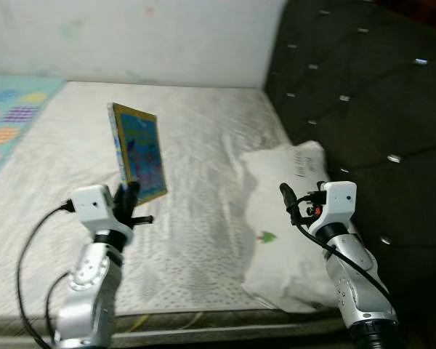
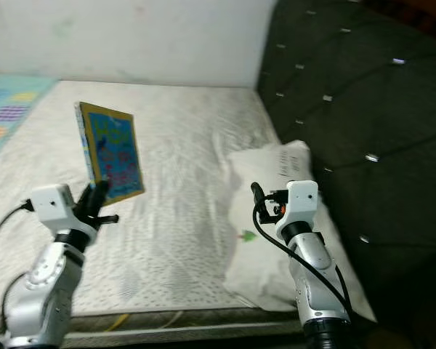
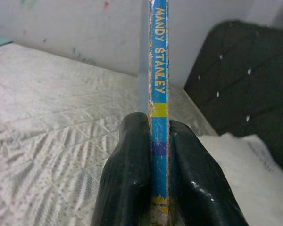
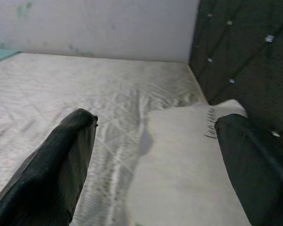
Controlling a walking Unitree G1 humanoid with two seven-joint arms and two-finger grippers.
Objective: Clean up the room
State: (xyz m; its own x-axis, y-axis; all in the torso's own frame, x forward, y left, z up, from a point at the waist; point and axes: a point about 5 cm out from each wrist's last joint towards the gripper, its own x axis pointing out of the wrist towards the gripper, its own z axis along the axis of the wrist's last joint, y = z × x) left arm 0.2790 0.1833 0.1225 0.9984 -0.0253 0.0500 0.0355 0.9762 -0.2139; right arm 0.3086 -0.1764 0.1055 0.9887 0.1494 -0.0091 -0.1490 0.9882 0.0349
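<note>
Above the near part of the bed (image 1: 203, 145), the left gripper (image 1: 128, 198) holds a book (image 1: 139, 151) upright by its lower edge, clear of the pale quilted bedding. From the left wrist, the two black fingers (image 3: 127, 174) are pressed tight against both sides of the blue spine (image 3: 159, 70) — the spine reads "MANDY STANLEY". The book's cover is blue with a yellow border and faces towards the robot's right. On the right, the right gripper (image 4: 153, 155) hovers over a white pillow (image 1: 291, 218) that lies at the right edge of the bed, against the dark tufted headboard (image 1: 363, 94); its fingers (image 4: 61, 165) stand wide apart and grip nothing. The pillow carries a small green and red mark (image 1: 267, 236) on its near side. A patterned blanket (image 1: 11, 116) — pastel squares — lies at the far left of the bed, well apart from the book. A white wall (image 1: 131, 36) runs behind the bed.
</note>
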